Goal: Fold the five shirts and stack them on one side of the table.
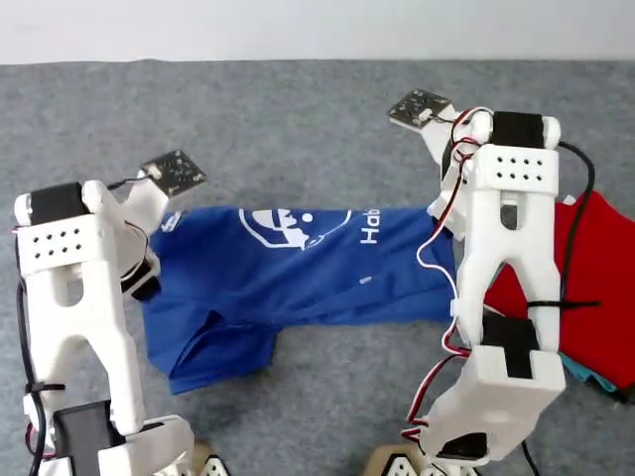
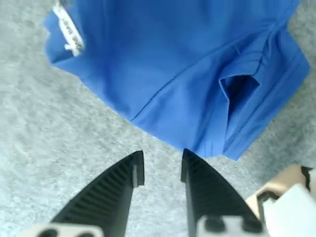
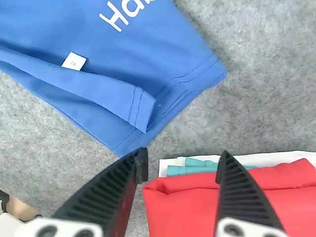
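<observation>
Left claw [image 2: 162,163]: jaws a little apart, nothing between them, hanging over bare grey worktop [image 1: 298,119] just beside the left edge of the blue shirt [image 1: 298,268], about midway along it. The blue shirt lies mid-worktop as a long band running left to right, printed side up. Its left end is bunched, with a sleeve turned under and a label showing; its right end has the hem doubled over, so I judge it partly folded and not yet squared into a packet. Right claw [image 3: 182,160]: jaws partly open and empty, poised over the gap between the blue shirt's right hem and the stack. Stack at the right side of the worktop: folded red shirt [image 1: 595,278] on top, a teal shirt [image 3: 197,170] beneath it, and a white layer [image 3: 276,157] under that. How many pieces lie below the red one I cannot tell for certain. Progress, as judged: about three shirts done and stacked, the blue one in hand needing its cross-folds and transfer onto the red, and at least one more to follow.
</observation>
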